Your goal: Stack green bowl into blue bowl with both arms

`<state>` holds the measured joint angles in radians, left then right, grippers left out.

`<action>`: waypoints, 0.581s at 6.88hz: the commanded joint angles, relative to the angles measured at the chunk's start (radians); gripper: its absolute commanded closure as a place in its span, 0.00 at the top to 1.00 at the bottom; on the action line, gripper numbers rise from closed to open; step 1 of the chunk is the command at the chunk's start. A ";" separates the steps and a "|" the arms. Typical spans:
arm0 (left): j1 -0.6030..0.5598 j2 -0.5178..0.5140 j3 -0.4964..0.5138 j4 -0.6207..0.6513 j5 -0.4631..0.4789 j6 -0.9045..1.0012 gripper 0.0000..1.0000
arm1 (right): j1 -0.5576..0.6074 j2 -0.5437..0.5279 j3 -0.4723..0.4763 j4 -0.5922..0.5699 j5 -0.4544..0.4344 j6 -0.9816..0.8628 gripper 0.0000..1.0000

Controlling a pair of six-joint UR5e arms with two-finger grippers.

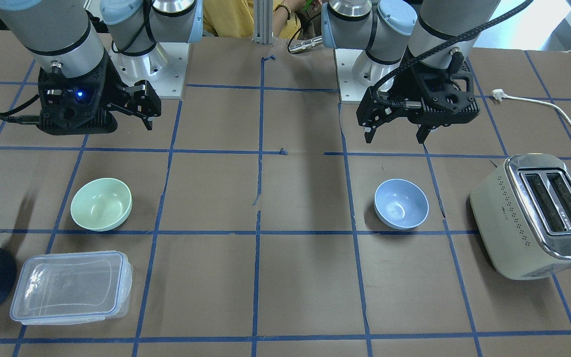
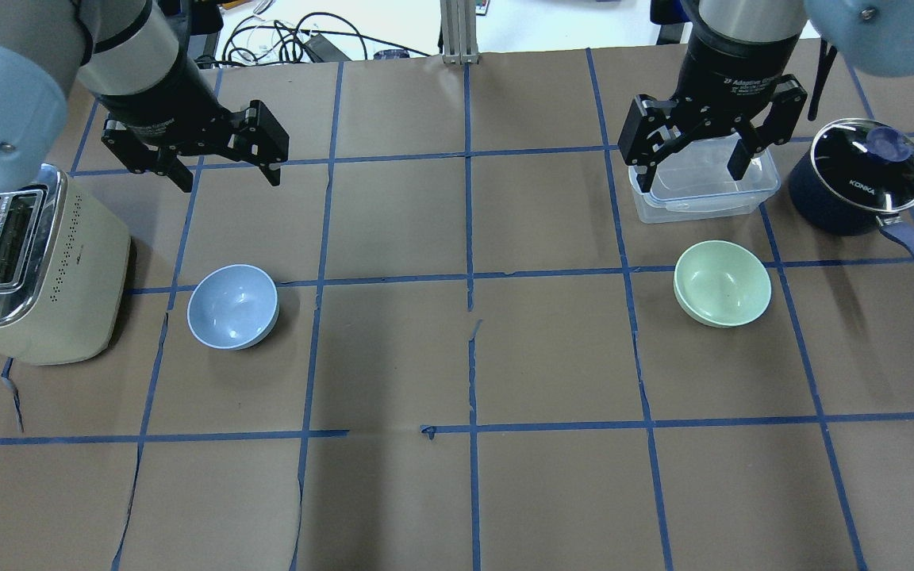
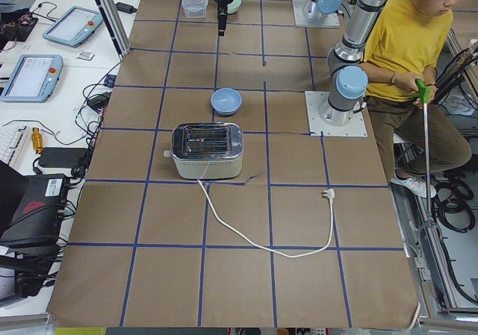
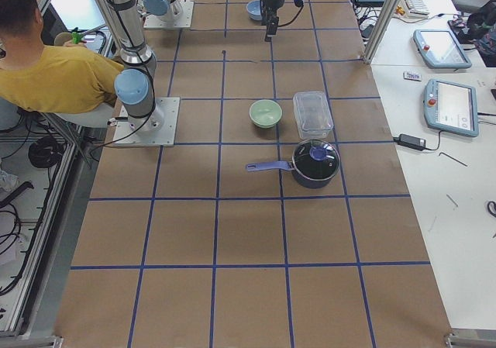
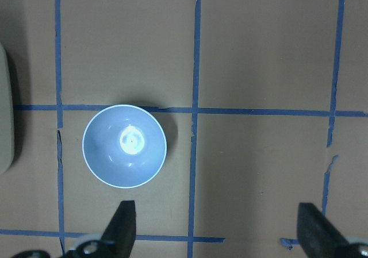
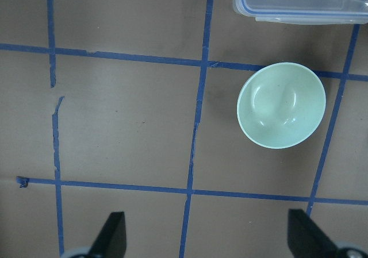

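The green bowl (image 2: 722,283) stands upright and empty on the table; it also shows in the right wrist view (image 6: 282,104) and in the front-facing view (image 1: 101,204). The blue bowl (image 2: 232,306) stands upright and empty beside the toaster, also in the left wrist view (image 5: 124,146) and in the front-facing view (image 1: 401,204). My left gripper (image 2: 229,181) hangs open and empty above the table, beyond the blue bowl. My right gripper (image 2: 693,176) hangs open and empty over the table, beyond the green bowl. The two bowls are far apart.
A cream toaster (image 2: 36,270) stands left of the blue bowl, its white cord (image 1: 563,119) trailing on the table. A clear plastic container (image 2: 695,202) and a lidded dark navy saucepan (image 2: 858,178) stand near the green bowl. A person in yellow (image 3: 407,44) sits behind the robot.
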<state>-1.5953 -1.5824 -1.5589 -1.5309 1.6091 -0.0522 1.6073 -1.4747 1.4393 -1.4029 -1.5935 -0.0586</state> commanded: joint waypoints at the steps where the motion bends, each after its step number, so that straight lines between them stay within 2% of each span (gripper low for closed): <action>1: 0.000 -0.001 -0.001 -0.001 0.003 0.002 1.00 | 0.000 0.002 0.006 -0.001 0.000 0.002 1.00; 3: 0.005 -0.004 -0.006 0.002 0.005 0.018 1.00 | 0.000 0.002 0.010 -0.001 -0.002 0.003 1.00; 4: 0.050 -0.004 -0.024 0.008 0.008 0.146 1.00 | 0.000 0.002 0.012 -0.001 0.000 0.003 1.00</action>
<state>-1.5807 -1.5850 -1.5674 -1.5288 1.6140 -0.0068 1.6076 -1.4727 1.4490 -1.4035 -1.5945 -0.0559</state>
